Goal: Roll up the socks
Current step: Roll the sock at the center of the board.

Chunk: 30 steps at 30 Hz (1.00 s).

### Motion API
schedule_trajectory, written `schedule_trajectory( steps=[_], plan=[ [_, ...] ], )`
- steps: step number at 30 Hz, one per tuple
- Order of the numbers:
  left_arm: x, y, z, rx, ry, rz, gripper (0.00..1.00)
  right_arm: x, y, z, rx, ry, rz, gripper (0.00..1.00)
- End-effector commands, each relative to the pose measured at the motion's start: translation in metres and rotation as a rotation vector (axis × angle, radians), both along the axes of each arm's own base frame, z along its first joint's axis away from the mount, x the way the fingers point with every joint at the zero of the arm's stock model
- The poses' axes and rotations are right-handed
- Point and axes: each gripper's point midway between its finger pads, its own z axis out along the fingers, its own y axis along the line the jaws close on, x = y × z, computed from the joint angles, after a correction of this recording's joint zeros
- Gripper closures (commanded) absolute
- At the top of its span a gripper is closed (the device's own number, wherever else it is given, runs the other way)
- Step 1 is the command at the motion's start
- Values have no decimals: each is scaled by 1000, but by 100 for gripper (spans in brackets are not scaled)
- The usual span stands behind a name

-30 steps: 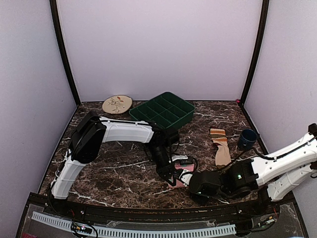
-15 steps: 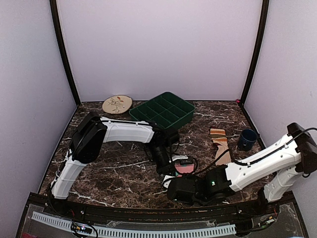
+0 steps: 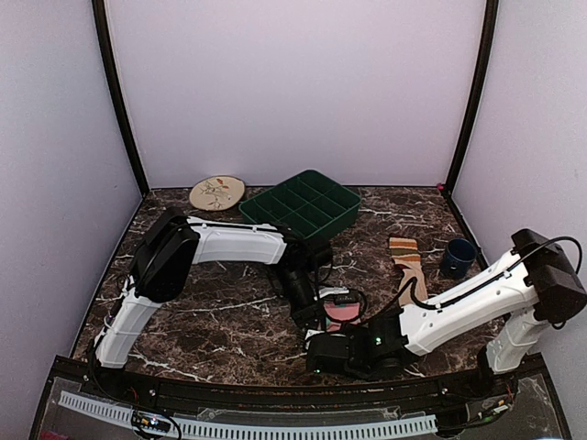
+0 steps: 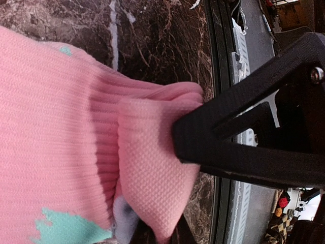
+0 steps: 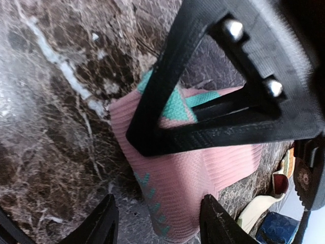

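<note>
Pink sock (image 4: 66, 112) clamped in left gripper (image 4: 175, 140), near table edge (image 4: 208, 76)

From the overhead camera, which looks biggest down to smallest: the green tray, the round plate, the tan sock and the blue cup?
1. green tray, clearly the largest.
2. round plate and tan sock: about alike. The sock is longer but narrower, so I would not rank them.
3. blue cup, the smallest.
</note>
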Motion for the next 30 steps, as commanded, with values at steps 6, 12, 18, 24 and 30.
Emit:
schedule_trajectory(
  steps=[6,12,18,24,30],
  plan=[
    [1,18,-43,135,-29,-7,100,9,-5,-7,-30,31,-18,49],
    [1,17,-43,134,-29,-6,100,12,-6,-14,-41,61,-17,64],
    [2,15,-42,130,-33,-4,100,13,-7,-21,-38,105,-25,85],
    [3,14,-44,135,-29,4,100,11,-5,-24,-27,139,-25,100],
    [5,14,-44,143,-35,12,100,10,-3,-25,-9,167,-28,100]
  ],
)
